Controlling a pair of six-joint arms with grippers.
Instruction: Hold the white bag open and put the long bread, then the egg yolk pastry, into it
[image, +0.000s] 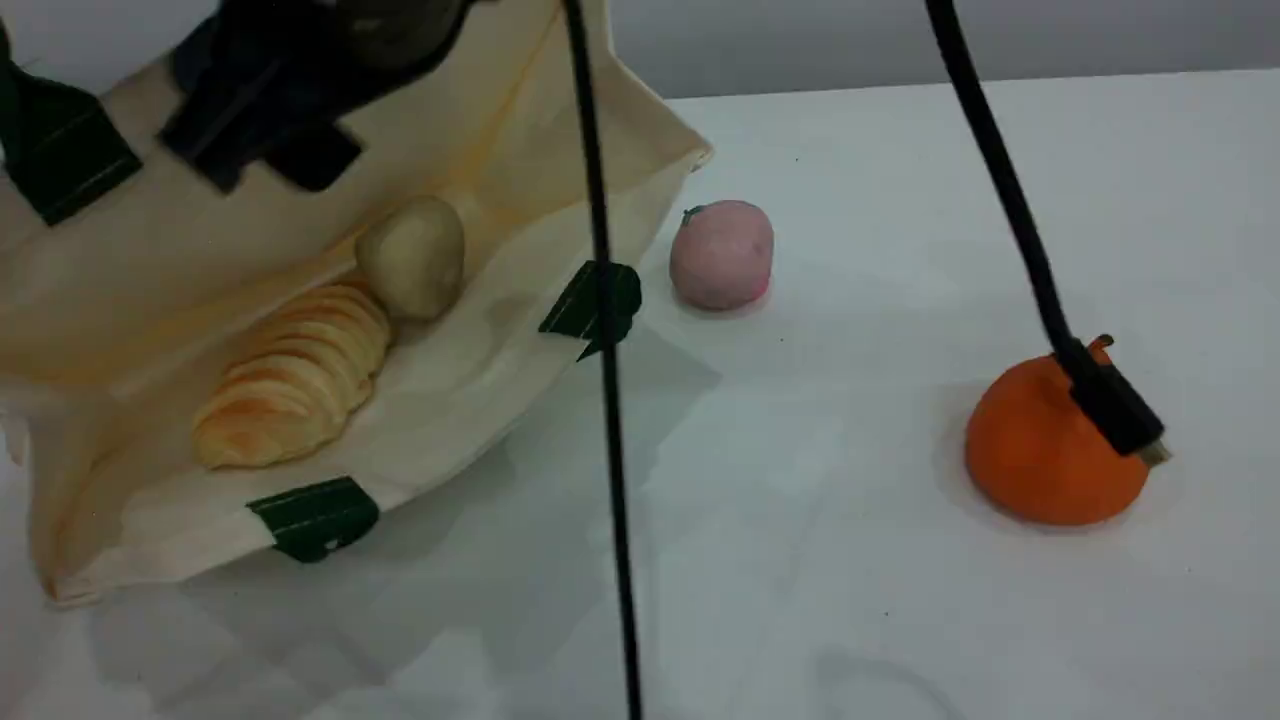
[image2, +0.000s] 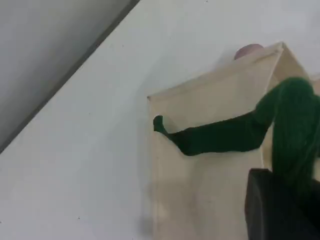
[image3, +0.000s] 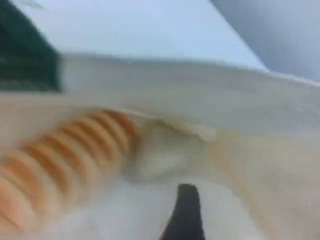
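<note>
You are holding the white bag (image: 470, 380) open with the left gripper (image2: 280, 210), which is clenched on a green handle (image2: 225, 137) and lifting the upper side of the bag. Keep that lift steady; if the cloth sags now, the mouth will fold over the food.

The long bread (image: 295, 380) is lying inside the bag on its lower panel, and the egg yolk pastry (image: 412, 255) is sitting just past the bread's far end, touching it or nearly so. Both are resting inside the opening, so the loading looks finished and the step in hand is getting the right arm out cleanly.

The right gripper (image3: 185, 212) is hanging just above the pastry with its jaws spread and nothing between them. In the blurred right wrist view you are seeing only one dark fingertip, with the bread's ridges to its left. Draw that arm straight back out along the mouth of the bag, rising as you go, so the fingertip is not dragging the pastry or snagging the upper cloth. Go slowly, since the pastry is round and may roll toward the opening.

The pink ball (image: 722, 255) and the orange fruit (image: 1055, 450) are sitting on the table (image: 900, 600), the ball right beside the bag and the fruit well apart from it; leave them alone.
</note>
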